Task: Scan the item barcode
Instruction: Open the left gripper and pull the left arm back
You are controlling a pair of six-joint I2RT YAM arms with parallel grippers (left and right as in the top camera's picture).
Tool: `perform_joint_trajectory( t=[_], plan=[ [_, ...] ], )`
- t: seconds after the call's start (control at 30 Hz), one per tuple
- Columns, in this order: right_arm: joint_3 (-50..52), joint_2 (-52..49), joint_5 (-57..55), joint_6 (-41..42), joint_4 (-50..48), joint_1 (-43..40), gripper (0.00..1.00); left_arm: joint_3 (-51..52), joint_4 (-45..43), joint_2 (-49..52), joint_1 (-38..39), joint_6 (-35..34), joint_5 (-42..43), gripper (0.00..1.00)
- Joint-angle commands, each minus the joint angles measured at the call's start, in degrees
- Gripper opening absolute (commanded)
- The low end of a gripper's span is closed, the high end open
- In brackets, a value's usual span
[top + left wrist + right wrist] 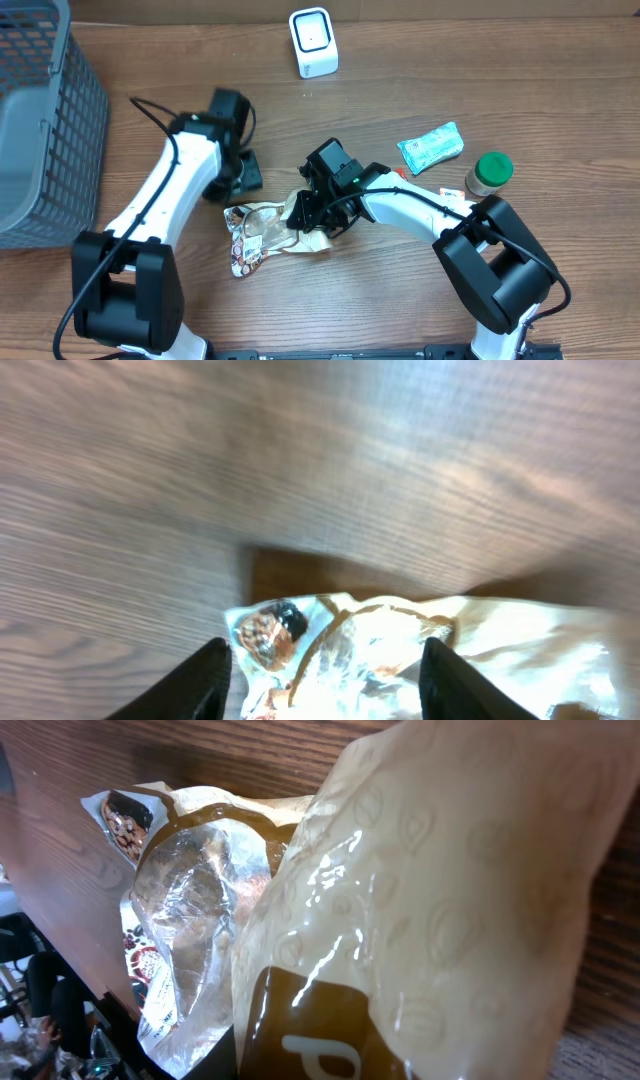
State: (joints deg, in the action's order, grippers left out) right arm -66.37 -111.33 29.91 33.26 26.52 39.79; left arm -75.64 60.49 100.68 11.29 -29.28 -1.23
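Crinkly tan-and-clear plastic snack bag [262,232] lies on the wooden worktop [420,300], lower centre of frame, long axis left-right. Right pincer [308,215] sits at its right end, gripping it. Left pincer [325,682] stands open just above the left end. White box scanner [313,42] is well apart, top centre. Count: one bag, one scanner, one teal packet [430,148], one green-lidded jar [489,173], one grey mesh basket [40,100].

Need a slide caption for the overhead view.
Right gripper at the snack bag mid-table, left gripper nearby, white scanner beyond.
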Motion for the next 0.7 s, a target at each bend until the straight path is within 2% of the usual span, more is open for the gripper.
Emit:
perform_joint_trajectory(
  t=[0.0, 0.07, 0.1, 0.13, 0.17, 0.2, 0.3, 0.43, 0.5, 0.6, 0.67],
  plan=[
    [0.1, 0.0, -0.9, -0.7, -0.3, 0.1, 0.21, -7.4, 3.0, -0.3, -2.1, 2.5, -3.8, 0.55],
    [0.1, 0.0, -0.9, -0.8, -0.3, 0.1, 0.21, -9.9, 4.6, -0.3, -3.4, 2.6, -3.9, 0.57],
    [0.1, 0.0, -0.9, -0.8, -0.3, 0.1, 0.21, -11.0, 5.2, -0.3, -4.3, 2.6, -3.8, 0.63],
    [0.1, 0.0, -0.9, -0.8, -0.4, 0.1, 0.21, -12.0, 5.6, -0.3, -5.3, 2.6, -3.9, 0.72],
    [0.1, 0.0, -0.9, -0.7, -0.4, 0.1, 0.21, -12.8, 5.8, -0.3, -6.3, 2.6, -3.8, 0.88],
    [0.1, 0.0, -0.9, -0.7, -0.4, 0.1, 0.22, -13.2, 5.8, -0.3, -7.2, 2.9, -3.7, 1.0],
    [0.1, 0.0, -0.9, -0.7, -0.4, 0.1, 0.22, -13.5, 5.7, -0.3, -10.0, 4.8, -3.6, 0.99],
    [0.1, 0.0, -0.9, -0.7, -0.6, 0.1, 0.36, -13.4, 5.3, -0.3, -12.6, 9.7, -4.3, 1.0],
    [0.1, 0.0, -0.9, -0.7, -0.6, 0.1, 0.33, -13.4, 5.2, -0.3, -13.7, 10.0, -5.7, 1.0],
    [0.1, 0.0, -0.9, -0.7, -0.5, 0.1, 0.2, -13.4, 4.4, -0.3, -15.5, 10.0, -6.3, 1.0],
    [0.1, 0.0, -0.9, -0.7, -0.6, 0.1, 0.19, -13.4, 3.8, -0.3, -16.0, 10.0, -6.2, 1.0]
  ],
)
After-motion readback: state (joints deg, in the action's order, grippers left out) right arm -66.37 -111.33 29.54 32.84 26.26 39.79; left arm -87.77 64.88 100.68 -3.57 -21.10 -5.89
